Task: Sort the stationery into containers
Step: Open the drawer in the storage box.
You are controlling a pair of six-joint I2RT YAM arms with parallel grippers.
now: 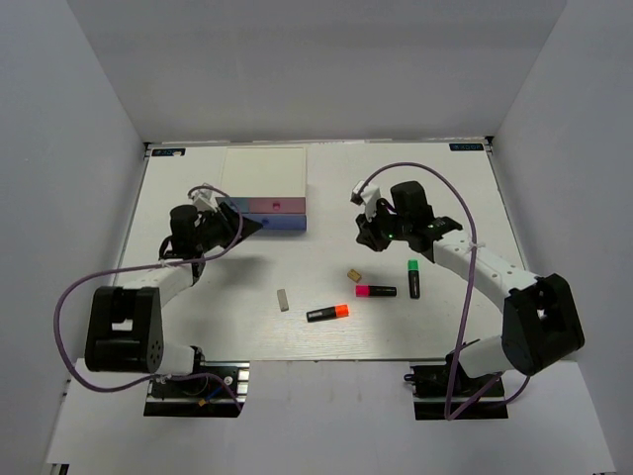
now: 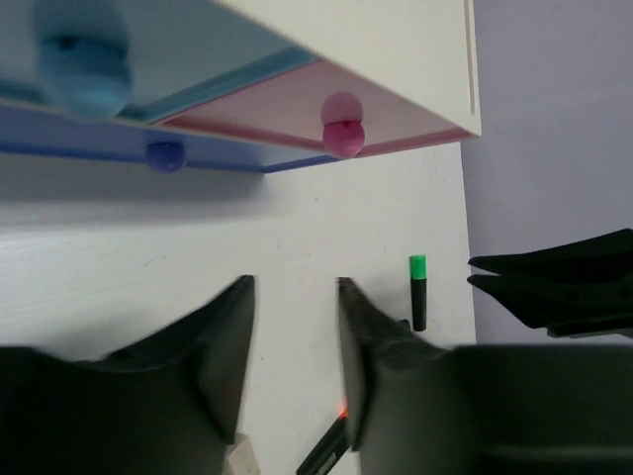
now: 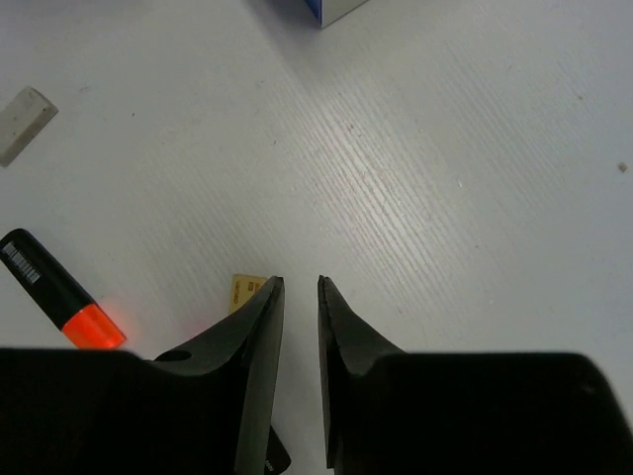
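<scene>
The drawer box (image 1: 263, 173) stands at the back centre, with a pink front (image 1: 278, 205) and a darker blue front (image 1: 282, 225). In the left wrist view I see the light-blue knob (image 2: 79, 64), pink knob (image 2: 343, 124) and dark blue knob (image 2: 165, 155). My left gripper (image 1: 257, 225) (image 2: 295, 289) is open and empty just in front of the drawers. My right gripper (image 1: 366, 238) (image 3: 300, 285) is slightly open and empty above the tan block (image 1: 353, 274) (image 3: 243, 290). The orange (image 1: 327, 313), pink (image 1: 376, 291) and green (image 1: 413, 278) highlighters and the grey-white eraser (image 1: 283, 299) lie on the table. The pinkish-white piece is out of view.
White walls enclose the table (image 1: 198, 307) on the left, back and right. The right arm (image 2: 559, 287) shows as a dark shape in the left wrist view. The right wrist view shows a corner of the blue drawer (image 3: 331, 8), the eraser (image 3: 25, 122) and the orange highlighter (image 3: 59, 292).
</scene>
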